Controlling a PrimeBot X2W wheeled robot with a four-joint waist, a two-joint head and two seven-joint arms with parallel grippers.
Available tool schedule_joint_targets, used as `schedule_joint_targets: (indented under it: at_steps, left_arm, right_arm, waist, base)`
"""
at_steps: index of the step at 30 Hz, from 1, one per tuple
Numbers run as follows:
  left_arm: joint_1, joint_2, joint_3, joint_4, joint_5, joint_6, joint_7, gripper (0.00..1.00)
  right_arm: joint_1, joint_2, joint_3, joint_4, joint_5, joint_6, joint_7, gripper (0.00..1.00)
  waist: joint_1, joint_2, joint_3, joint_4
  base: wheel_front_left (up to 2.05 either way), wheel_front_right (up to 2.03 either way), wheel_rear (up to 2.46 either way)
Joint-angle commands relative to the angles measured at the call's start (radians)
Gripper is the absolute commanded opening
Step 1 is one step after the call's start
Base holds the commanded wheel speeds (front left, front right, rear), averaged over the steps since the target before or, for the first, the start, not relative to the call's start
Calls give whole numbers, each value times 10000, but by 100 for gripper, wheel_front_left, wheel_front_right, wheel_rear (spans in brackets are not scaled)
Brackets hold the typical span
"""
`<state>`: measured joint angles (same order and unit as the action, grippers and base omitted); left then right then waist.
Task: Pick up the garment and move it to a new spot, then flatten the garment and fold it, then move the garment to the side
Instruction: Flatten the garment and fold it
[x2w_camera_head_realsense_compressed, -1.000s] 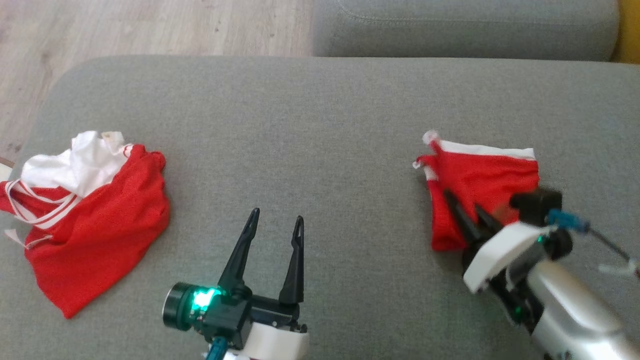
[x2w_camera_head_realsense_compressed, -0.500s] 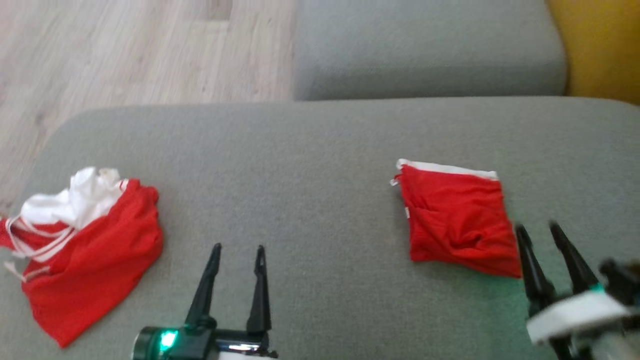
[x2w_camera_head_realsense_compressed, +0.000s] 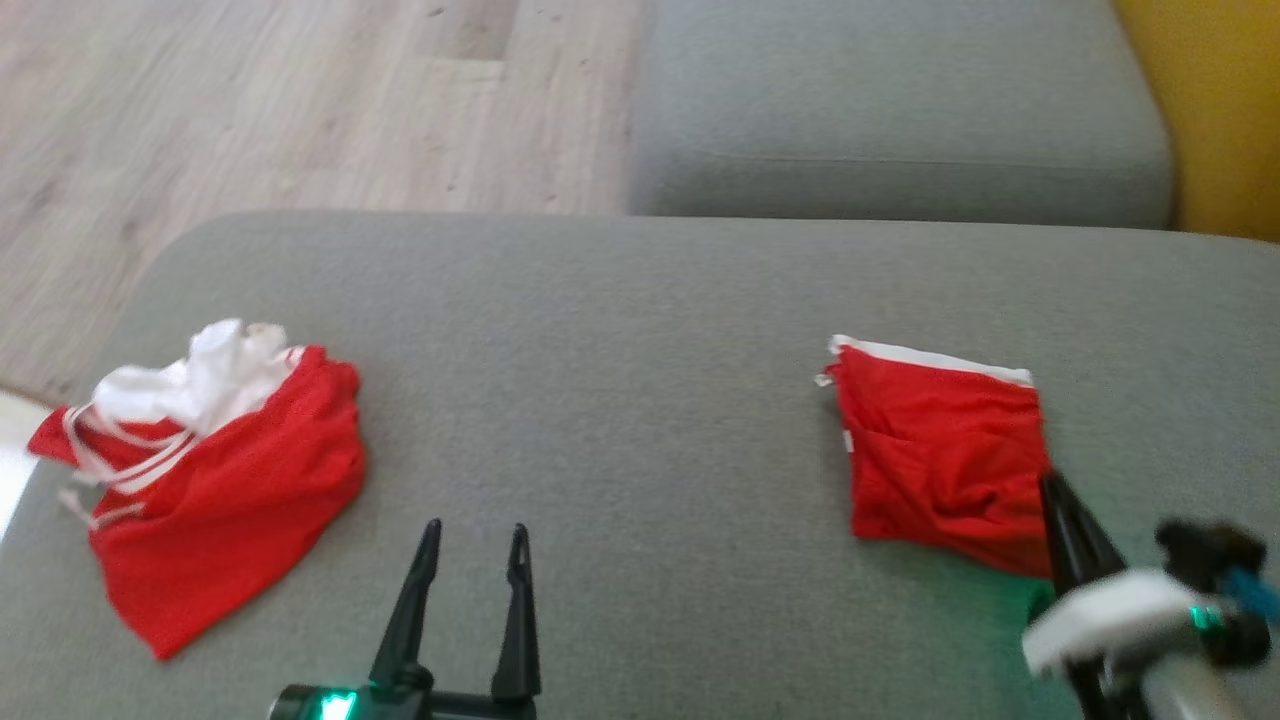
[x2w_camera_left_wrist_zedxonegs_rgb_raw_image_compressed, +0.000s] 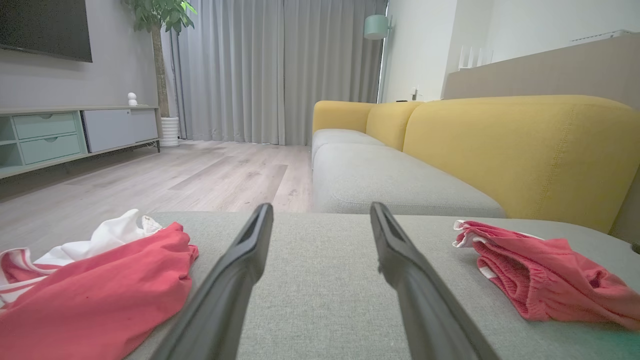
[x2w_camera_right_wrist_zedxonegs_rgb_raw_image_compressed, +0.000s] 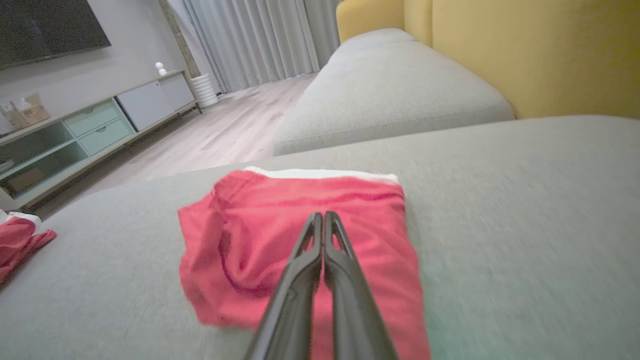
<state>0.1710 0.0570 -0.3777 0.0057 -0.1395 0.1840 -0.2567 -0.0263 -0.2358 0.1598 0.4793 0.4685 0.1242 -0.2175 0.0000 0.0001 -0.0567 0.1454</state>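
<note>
The right gripper (x2w_camera_right_wrist_zedxonegs_rgb_raw_image_compressed: 324, 216) has its jaws pressed together with nothing between them, tips over the near right corner of the folded garment (x2w_camera_head_realsense_compressed: 940, 450) (whether they touch the cloth I cannot tell). That garment lies on the right of the cushion (x2w_camera_head_realsense_compressed: 640, 300), roughly square, with its white band at the far edge. The left gripper (x2w_camera_head_realsense_compressed: 474, 528) has its jaws wide apart and empty, over the cushion's near middle. The crumpled garment (x2w_camera_head_realsense_compressed: 230, 490) lies to its left, well apart from the folded one, so the left arm is nearer if that one is next.
</note>
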Motion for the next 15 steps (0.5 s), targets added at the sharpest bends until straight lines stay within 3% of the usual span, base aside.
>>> schedule_joint_targets:
  at_steps: [1, 9, 15]
  left_arm:
    - [-492, -68, 169, -343, 85, -17, -51, 100]
    - [-695, -68, -279, -180, -66, 19, -51, 100]
    - [-857, -68, -481, -130, -153, 133, -51, 100]
  right_arm:
    - [-994, -174, 287, 122, 104, 65, 42, 0]
    - [-2741, 17, 1530, 2906, -33, 65, 26, 0]
    - [-2926, 583, 2875, 3576, 241, 65, -279, 0]
  waist:
    - [0, -1, 174, 321]
    - [0, -1, 651, 1105]
    - [0, -1, 864, 1288]
  base:
    - [0, 0, 0]
    - [0, 0, 0]
    - [0, 0, 0]
